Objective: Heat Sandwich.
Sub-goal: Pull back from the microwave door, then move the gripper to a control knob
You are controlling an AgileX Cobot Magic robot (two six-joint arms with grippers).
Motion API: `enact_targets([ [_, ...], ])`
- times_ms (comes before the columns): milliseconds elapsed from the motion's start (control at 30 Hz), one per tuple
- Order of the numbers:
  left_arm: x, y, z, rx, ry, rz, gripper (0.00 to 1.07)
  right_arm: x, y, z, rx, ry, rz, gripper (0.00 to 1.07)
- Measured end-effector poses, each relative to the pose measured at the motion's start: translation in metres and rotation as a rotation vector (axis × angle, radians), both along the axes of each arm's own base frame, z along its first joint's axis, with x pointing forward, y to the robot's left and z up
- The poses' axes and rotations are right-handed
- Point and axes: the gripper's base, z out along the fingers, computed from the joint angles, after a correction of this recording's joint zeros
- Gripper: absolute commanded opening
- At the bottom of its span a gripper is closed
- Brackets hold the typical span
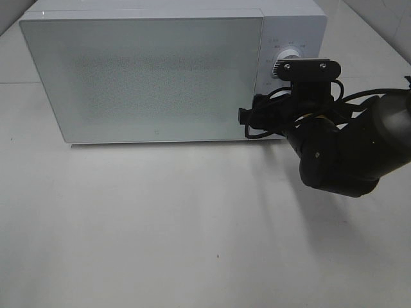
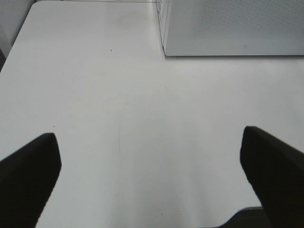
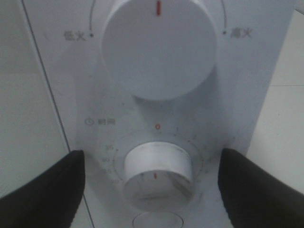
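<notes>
A white microwave [image 1: 180,6] stands on the pale counter [image 1: 160,244] with its frosted door [image 1: 141,80] shut. The black right arm [image 1: 347,151] reaches to the control panel [image 1: 298,29], its claw hidden beneath the wrist's black bracket [image 1: 311,69] and looped cables. Just above that bracket, a white dial [image 1: 278,66] peeks out, and the door spreads away beyond it.

Microwave [image 1: 141,77] on table [image 1: 160,244]; right hand [image 3: 152,153] before dials [image 3: 159,47]
</notes>
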Motion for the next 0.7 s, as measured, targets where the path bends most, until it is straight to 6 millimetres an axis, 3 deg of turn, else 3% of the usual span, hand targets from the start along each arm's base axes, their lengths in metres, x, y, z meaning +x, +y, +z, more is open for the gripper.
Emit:
enact_targets([
  [133, 0.0000, 0.0000, 0.0000, 0.000, 0.000, 0.000, 0.98, 0.0000, 0.0000, 0.0000, 0.000, 0.000, 0.000, 0.67],
  [200, 0.0000, 0.0000, 0.0000, 0.000, 0.000, 0.000, 0.98, 0.0000, 0.0000, 0.0000, 0.000, 0.000, 0.000, 0.53],
  [233, 0.0000, 0.0000, 0.0000, 0.000, 0.000, 0.000, 0.98, 0.0000, 0.0000, 0.0000, 0.000, 0.000, 0.000, 0.53],
  [300, 0.0000, 0.0000, 0.0000, 0.000, 0.000, 0.000, 0.98, -0.0002, 0.0002, -0.0007, 0.000, 0.008, 0.002, 0.42],
  [333, 0.0000, 0.0000, 0.0000, 0.000, 0.000, 0.000, 0.98, -0.0002, -0.0002, -0.0008, 0.002, 0.009, -0.003, 0.29],
  [367, 0.0000, 0.0000, 0.0000, 0.000, 0.000, 0.000, 0.98, -0.0002, -0.0002, -0.0008, 0.002, 0.009, -0.003, 0.29],
  [467, 0.0000, 0.0000, 0.0000, 0.000, 0.000, 0.000, 0.98, 0.0001, -0.0010, -0.0008, 0.004, 0.009, -0.008, 0.12],
  [700, 0.0000, 0.0000, 0.0000, 0.000, 0.000, 0.000, 0.98, 0.0001, -0.0010, -0.0008, 0.004, 0.009, -0.008, 0.07],
])
